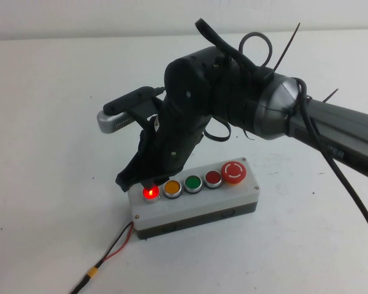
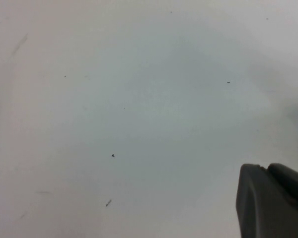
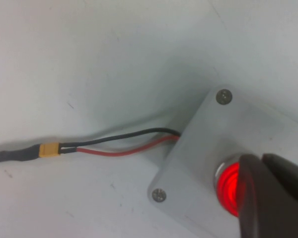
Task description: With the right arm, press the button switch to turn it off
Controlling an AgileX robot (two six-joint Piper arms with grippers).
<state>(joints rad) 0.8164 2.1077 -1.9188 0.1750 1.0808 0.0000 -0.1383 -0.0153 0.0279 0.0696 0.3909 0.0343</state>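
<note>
The button switch [image 1: 150, 193] glows bright red at the left end of a row of five on the grey box [image 1: 196, 208]. My right arm reaches in from the right, and the right gripper [image 1: 144, 182] points down with its black fingers shut together, the tip touching the far edge of the glowing button. In the right wrist view the fingers [image 3: 268, 198] cover part of the lit button [image 3: 228, 188] on the box lid [image 3: 198, 148]. My left gripper [image 2: 265, 167] shows only in the left wrist view, shut and empty over bare white table.
Along the box stand an orange button [image 1: 172, 188], a green one [image 1: 193, 183], a darker red one [image 1: 213, 178] and a big red mushroom button [image 1: 235, 171]. A red-and-black cable [image 1: 113, 248] with a yellow connector [image 3: 49, 149] runs from the box's left end toward the front.
</note>
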